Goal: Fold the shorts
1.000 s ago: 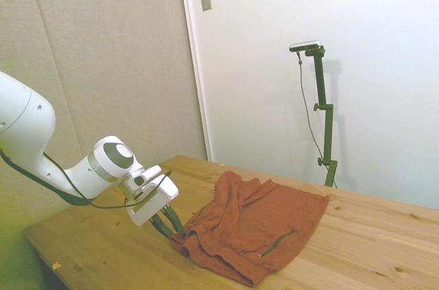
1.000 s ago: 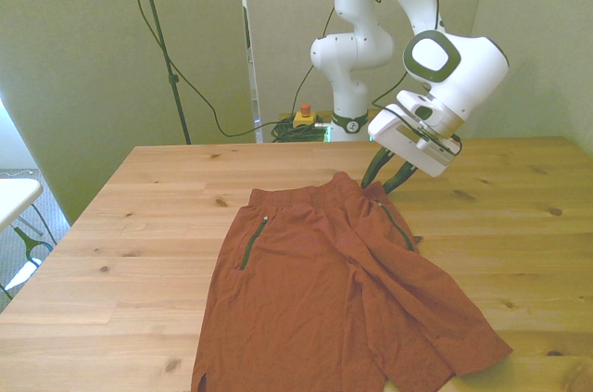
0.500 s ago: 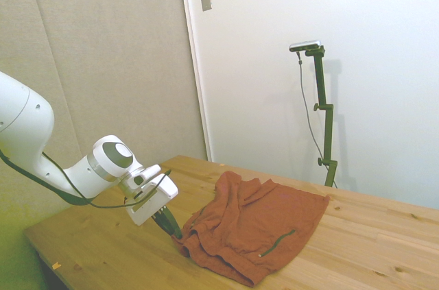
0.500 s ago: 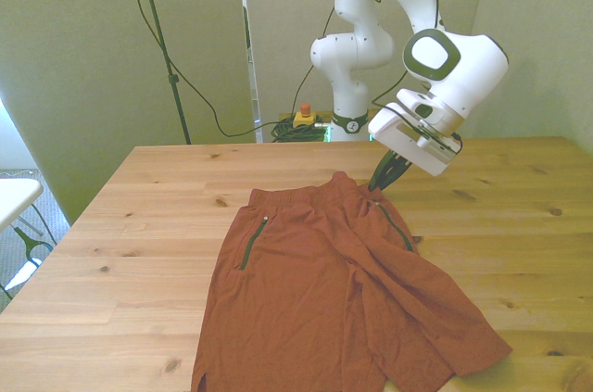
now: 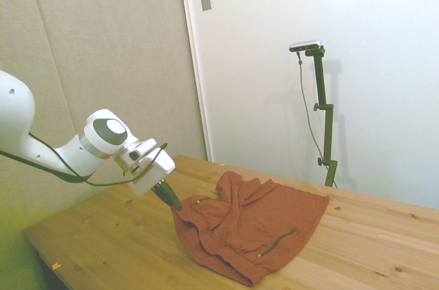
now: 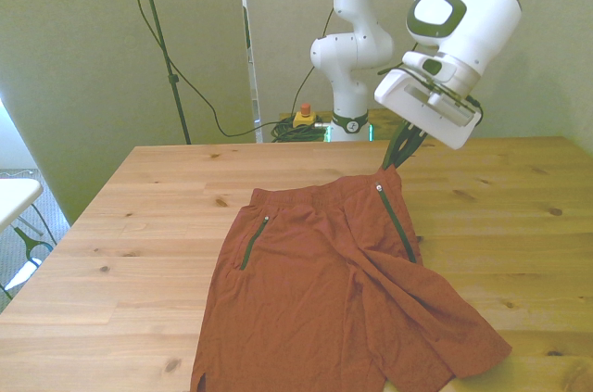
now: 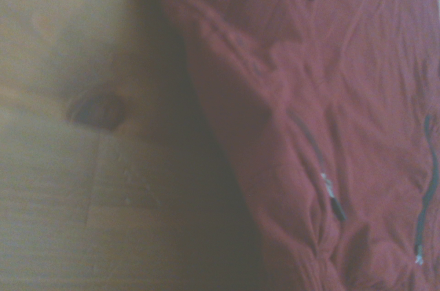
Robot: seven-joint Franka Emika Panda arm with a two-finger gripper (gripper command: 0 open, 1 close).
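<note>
Gripper fingers pinching shut on the waistband corner of wrinkled rust-orange shorts, lifting it slightly, bare wooden table lying open toward nine o'clock

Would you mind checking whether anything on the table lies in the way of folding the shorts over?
Nothing visible does. The gripper is shut on the shorts' waistband corner, and the table around them is bare wood, with no other object on it.
</note>
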